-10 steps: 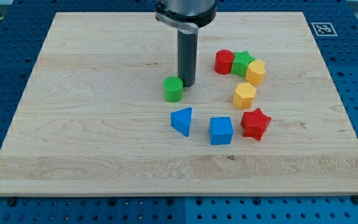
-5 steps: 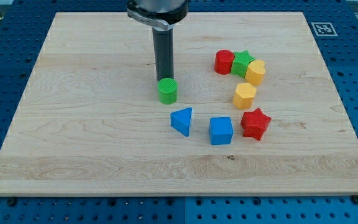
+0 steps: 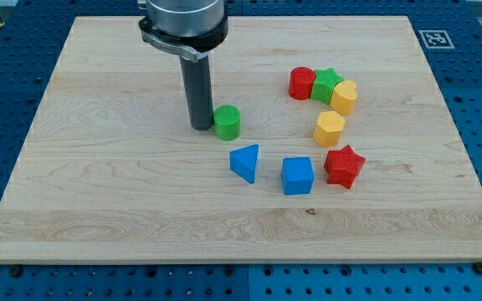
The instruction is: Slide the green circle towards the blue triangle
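The green circle (image 3: 228, 122) is a short green cylinder near the middle of the wooden board. The blue triangle (image 3: 245, 161) lies just below it and slightly to the view's right, a small gap apart. My tip (image 3: 201, 126) is on the board right beside the green circle, on its left side, touching or nearly touching it. The dark rod rises from there to the view's top.
A blue cube (image 3: 297, 176) and a red star (image 3: 344, 165) sit right of the triangle. A yellow hexagon (image 3: 329, 128), a yellow block (image 3: 344, 97), a green star (image 3: 326, 84) and a red cylinder (image 3: 301, 83) cluster at upper right.
My tip has swung from the circle's upper right, round its top, to its left side. The green circle shifted slightly left, then back a touch.
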